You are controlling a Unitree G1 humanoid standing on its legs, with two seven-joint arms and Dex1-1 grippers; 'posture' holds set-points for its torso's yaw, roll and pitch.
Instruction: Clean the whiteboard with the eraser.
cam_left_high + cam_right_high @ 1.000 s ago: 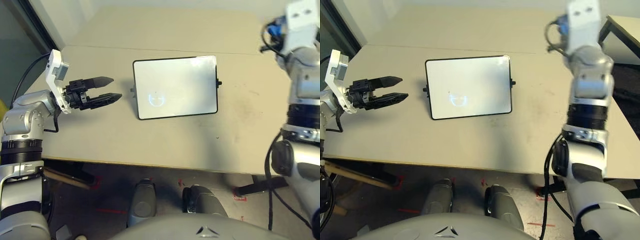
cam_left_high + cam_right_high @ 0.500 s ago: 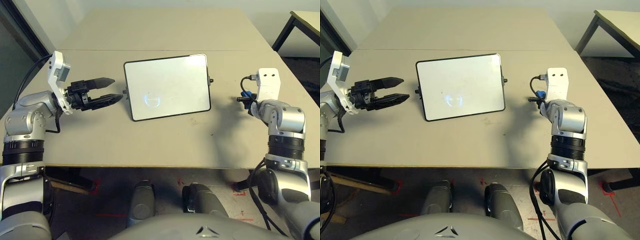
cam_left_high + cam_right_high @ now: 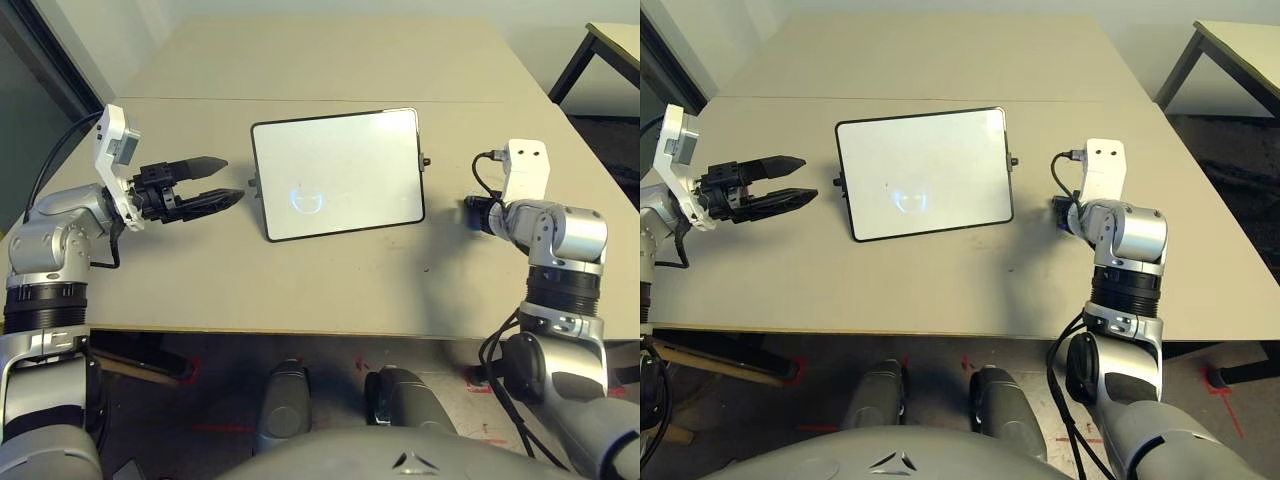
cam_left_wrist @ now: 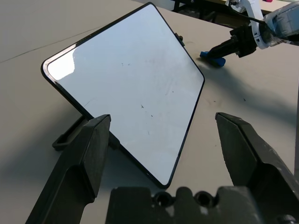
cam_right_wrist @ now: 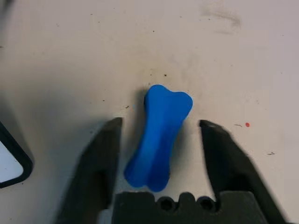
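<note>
Small white whiteboard with thin black frame: it is on the beige table, between the two grippers.
Bright blue pinched eraser block: it lies on the table, between the right gripper's fingers.
Black right gripper: released.
Black left gripper: released, near the whiteboard.

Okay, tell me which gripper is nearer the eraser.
The right. The right gripper is open right at the eraser, its fingers on either side of it. The left gripper is across the whiteboard, near the board's left edge.
</note>
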